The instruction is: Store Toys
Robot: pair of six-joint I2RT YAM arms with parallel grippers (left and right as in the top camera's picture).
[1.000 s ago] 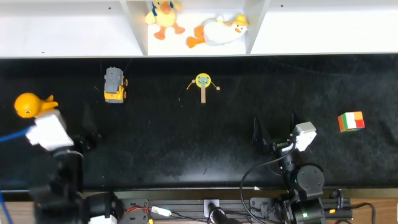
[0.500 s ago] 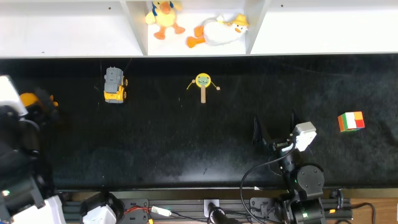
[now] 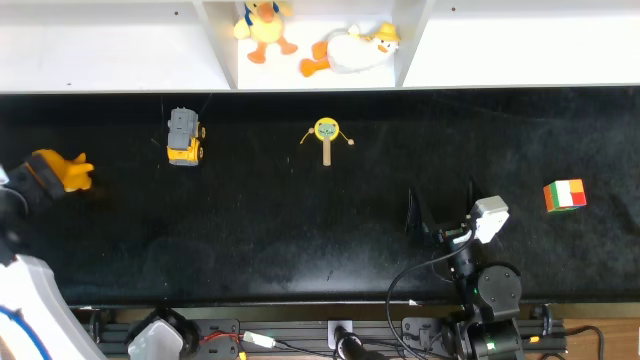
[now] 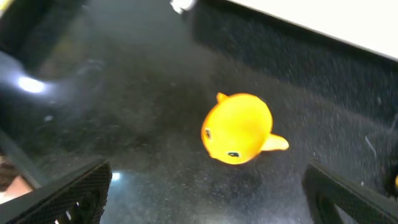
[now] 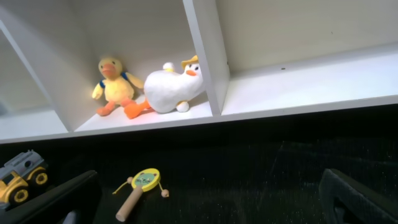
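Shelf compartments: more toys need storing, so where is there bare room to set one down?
The left compartment and right compartment are bare. The middle compartment is crowded: yellow duck and white goose take most of its floor.

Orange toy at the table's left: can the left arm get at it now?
Probably yes: the left end effector hangs open facing the orange toy, with nothing between them.

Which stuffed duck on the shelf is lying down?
The white duck. It lies flat on its side, while the yellow duck next to it sits upright.
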